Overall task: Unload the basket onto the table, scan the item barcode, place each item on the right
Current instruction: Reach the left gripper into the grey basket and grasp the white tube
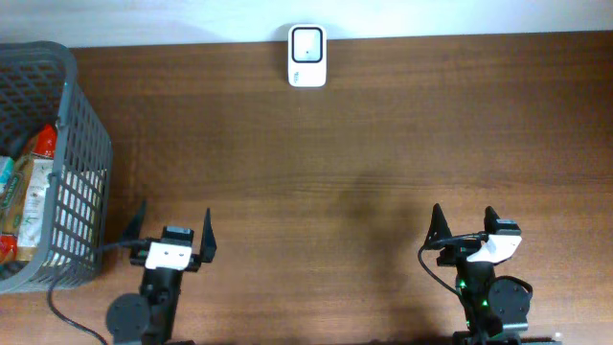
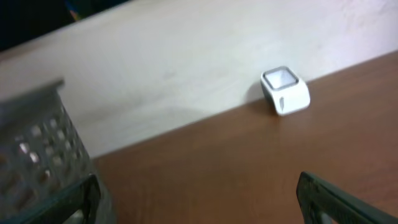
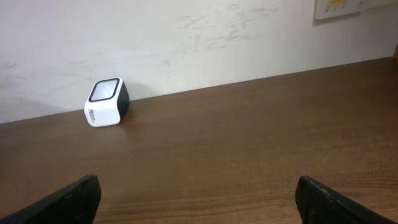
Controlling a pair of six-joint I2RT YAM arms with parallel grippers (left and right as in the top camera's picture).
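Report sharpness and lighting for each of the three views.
Overhead: sharp and evenly lit, with the barcode scanner and the mesh of the basket both crisp. Left wrist: soft and tilted, with the barcode scanner and basket edges blurred and the top-left corner dark. Right wrist: fairly clear, even light, no strong glare on the barcode scanner.

Nothing legible here. The scanner (image 3: 104, 102) has a small grey mark on its side, too blurred to read. The packets (image 1: 34, 177) in the basket (image 1: 84, 182) carry print, too small to read.
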